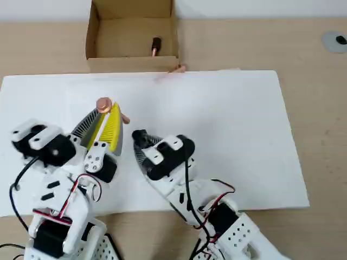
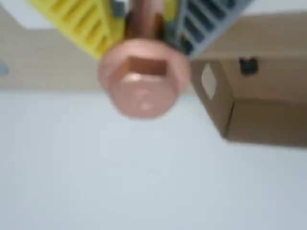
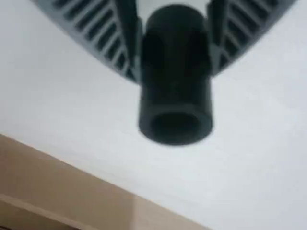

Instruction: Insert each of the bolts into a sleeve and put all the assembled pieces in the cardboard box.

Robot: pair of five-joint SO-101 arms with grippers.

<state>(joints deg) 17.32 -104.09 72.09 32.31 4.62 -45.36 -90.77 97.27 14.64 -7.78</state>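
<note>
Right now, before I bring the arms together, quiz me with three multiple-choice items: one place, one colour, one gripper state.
1. Where does the cardboard box stand? A) beyond the white sheet B) mid-sheet C) behind the arms
2. The sleeve in the right gripper is: A) copper B) black C) yellow
3. The left gripper is: A) open B) shut on nothing C) shut on the bolt
Answers: 1 A, it sits off the sheet's far edge; 2 B, the clamped tube is black; 3 C, it grips the copper bolt's shank.
</note>
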